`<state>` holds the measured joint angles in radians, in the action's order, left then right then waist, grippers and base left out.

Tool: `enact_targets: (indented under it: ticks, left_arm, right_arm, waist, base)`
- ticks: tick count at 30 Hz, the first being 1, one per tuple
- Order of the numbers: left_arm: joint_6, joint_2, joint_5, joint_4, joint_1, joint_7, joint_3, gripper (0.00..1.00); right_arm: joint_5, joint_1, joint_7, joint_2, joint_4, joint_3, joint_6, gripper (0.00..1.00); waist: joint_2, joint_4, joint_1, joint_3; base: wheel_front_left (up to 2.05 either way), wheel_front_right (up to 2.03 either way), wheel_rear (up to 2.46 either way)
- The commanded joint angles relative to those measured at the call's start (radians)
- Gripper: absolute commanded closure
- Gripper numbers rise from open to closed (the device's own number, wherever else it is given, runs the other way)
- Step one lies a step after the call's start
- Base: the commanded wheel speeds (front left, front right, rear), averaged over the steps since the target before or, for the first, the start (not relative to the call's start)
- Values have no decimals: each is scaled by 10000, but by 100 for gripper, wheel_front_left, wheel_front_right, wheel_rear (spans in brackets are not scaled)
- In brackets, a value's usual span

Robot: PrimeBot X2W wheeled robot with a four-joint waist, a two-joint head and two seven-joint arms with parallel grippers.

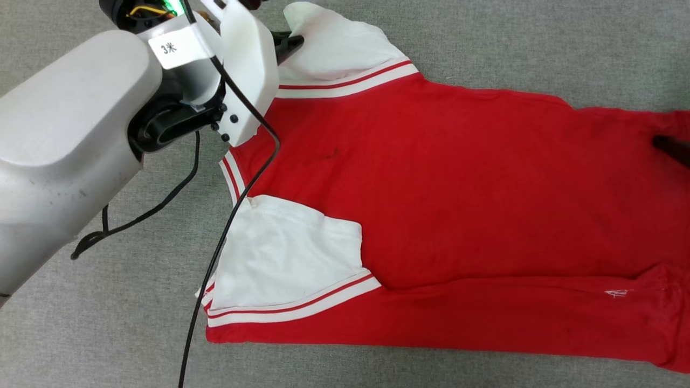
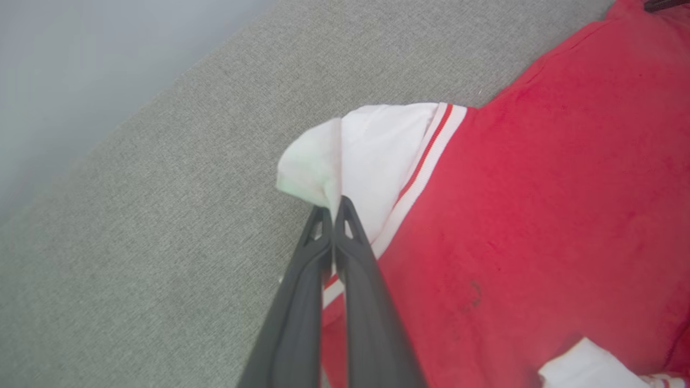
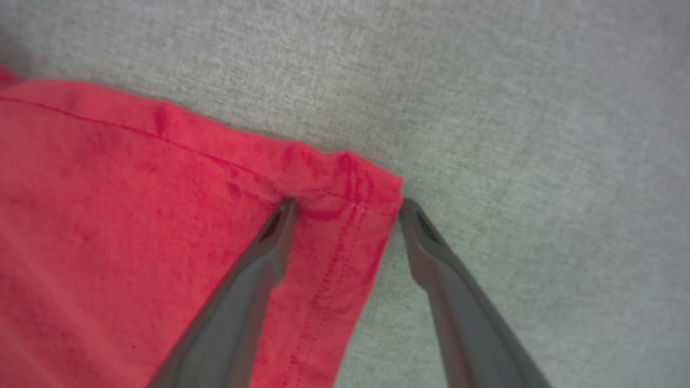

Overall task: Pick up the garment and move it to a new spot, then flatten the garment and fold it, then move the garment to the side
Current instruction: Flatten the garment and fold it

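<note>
The left gripper [image 2: 334, 207] is pinched tight on the edge of the white far sleeve [image 2: 377, 156], lifting a small peak of cloth. The right gripper [image 3: 347, 203] is spread wide and grips nothing: one finger presses on the red hem corner [image 3: 372, 188] and the other rests on the grey worktop [image 3: 539, 134] just beside it. Between them the garment [image 1: 458, 178] lies stretched across the worktop with plain red showing. Its near side is folded over the body, with the white near sleeve [image 1: 285, 253] lying on top.
</note>
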<state>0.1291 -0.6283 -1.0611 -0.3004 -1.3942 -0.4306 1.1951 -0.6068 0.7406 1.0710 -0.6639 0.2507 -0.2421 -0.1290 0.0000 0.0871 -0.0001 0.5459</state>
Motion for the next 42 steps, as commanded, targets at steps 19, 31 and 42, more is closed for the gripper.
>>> enact_targets:
  ticks: [19, 31, 42]
  left_arm:
    - [5, -980, -995, -1, 1907, 1364, 529, 100]
    - [-616, -1706, -1330, 1099, 4476, 1784, 740, 100]
    - [-1153, -2058, -1455, 1505, 6629, 2063, 806, 100]
  right_arm:
    - [-628, -1488, -4342, 72, 412, -780, -13, 100]
    - [-1366, -3859, -5473, -27, -315, -730, -11, 100]
    - [-1612, -6266, -5696, 72, -711, -290, -13, 100]
  waist:
    - [0, -433, 1, -2508]
    - [0, -471, 1, -3953]
    - [0, -484, 1, -4316]
  base:
    - [0, 0, 0]
    - [0, 0, 0]
    - [0, 0, 0]
